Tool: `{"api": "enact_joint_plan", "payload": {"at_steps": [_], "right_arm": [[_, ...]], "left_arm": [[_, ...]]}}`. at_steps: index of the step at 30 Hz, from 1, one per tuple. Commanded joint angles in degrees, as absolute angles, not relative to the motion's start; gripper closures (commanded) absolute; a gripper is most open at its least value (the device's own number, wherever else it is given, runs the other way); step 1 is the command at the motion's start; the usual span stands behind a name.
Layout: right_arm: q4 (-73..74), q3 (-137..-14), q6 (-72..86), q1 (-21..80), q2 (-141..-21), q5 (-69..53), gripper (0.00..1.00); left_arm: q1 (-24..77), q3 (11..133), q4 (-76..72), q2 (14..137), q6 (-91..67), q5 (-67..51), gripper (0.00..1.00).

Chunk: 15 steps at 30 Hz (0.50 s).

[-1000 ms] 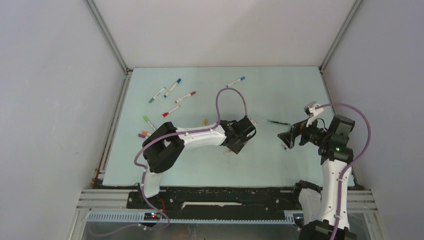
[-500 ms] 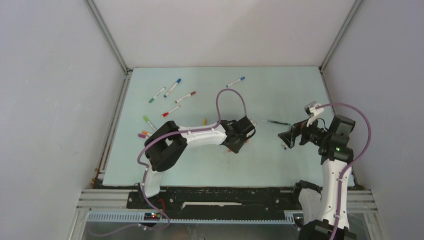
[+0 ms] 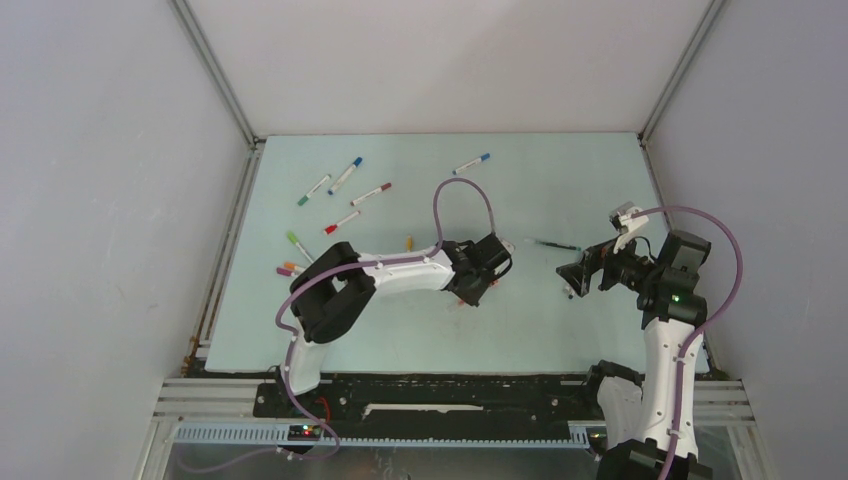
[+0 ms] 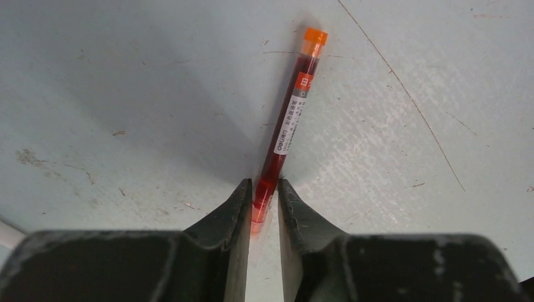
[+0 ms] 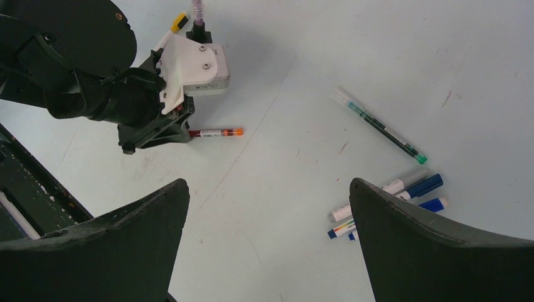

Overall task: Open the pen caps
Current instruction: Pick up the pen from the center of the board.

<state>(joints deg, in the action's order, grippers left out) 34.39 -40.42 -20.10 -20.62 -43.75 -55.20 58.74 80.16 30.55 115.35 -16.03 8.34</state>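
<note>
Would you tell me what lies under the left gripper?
A red pen's near end, on the table, between the left gripper's fingers; they hide whether they touch it.

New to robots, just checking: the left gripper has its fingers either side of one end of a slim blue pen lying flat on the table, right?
Not blue: it is a slim red pen with an orange end, as the left wrist view shows. The left gripper does have its fingers either side of one end, and the pen lies flat on the pale table.
</note>
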Motion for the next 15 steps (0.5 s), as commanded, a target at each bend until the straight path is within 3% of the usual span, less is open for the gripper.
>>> {"api": "enact_joint_plan", "payload": {"at_steps": [1, 9, 15], "right_arm": [[33.1, -41.1, -20.4, -21.0, -43.4, -55.6, 0.00], [33.3, -41.2, -20.6, -21.1, -43.2, -56.0, 0.00], [33.7, -41.2, -21.0, -21.2, -43.1, -56.9, 0.00]], "left_arm": [[58.4, 80.9, 31.8, 117.2, -16.0, 8.6, 0.78], [58.4, 80.0, 30.8, 115.5, -16.7, 8.9, 0.98], [58.4, 77.0, 27.7, 110.8, -19.1, 8.6, 1.00]]}}
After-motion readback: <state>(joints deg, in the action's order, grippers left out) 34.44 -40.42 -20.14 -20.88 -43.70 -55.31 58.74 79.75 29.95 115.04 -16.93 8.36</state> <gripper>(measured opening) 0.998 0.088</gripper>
